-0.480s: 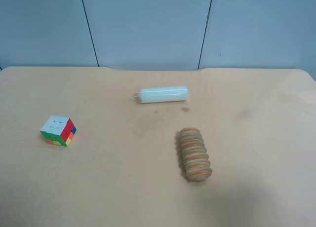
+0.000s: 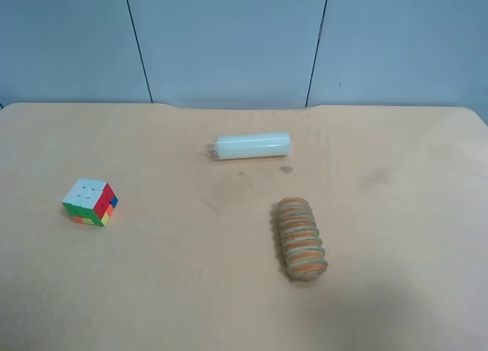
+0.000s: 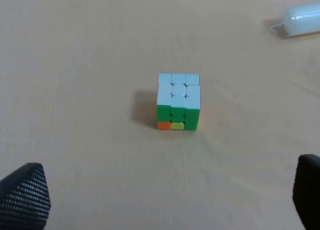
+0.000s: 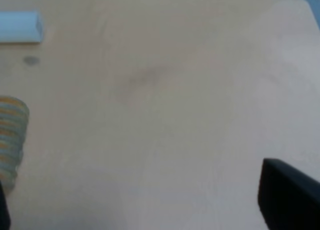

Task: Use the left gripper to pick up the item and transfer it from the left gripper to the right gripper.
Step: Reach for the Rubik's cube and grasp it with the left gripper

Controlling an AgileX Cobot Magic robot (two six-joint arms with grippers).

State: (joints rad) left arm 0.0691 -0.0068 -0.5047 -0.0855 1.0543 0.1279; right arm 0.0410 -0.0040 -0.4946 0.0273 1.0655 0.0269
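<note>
With the left end effector (image 3: 165, 195) spread wide and empty, I have the puzzle cube (image 3: 178, 102) ahead of its jaws, down on the bench (image 3: 75, 65) — the right end effector (image 4: 145, 205), likewise open, holds nothing.

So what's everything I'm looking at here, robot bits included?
table: one, light tan, fills most of the high view
wall panels: several, blue-grey, behind the table's far edge
puzzle cube: one, white on top with red, green, orange, yellow and blue stickers, towards the high view's left, standing alone
cylinder: one, white, lying on its side near the far middle
ribbed roll: one, tan and orange, lying nearer than the cylinder, apart from it
left arm's fingers: two, black, spread wide, holding nothing, the cube lying ahead of them
right arm's fingers: two, black, spread wide over bare table, holding nothing
</note>
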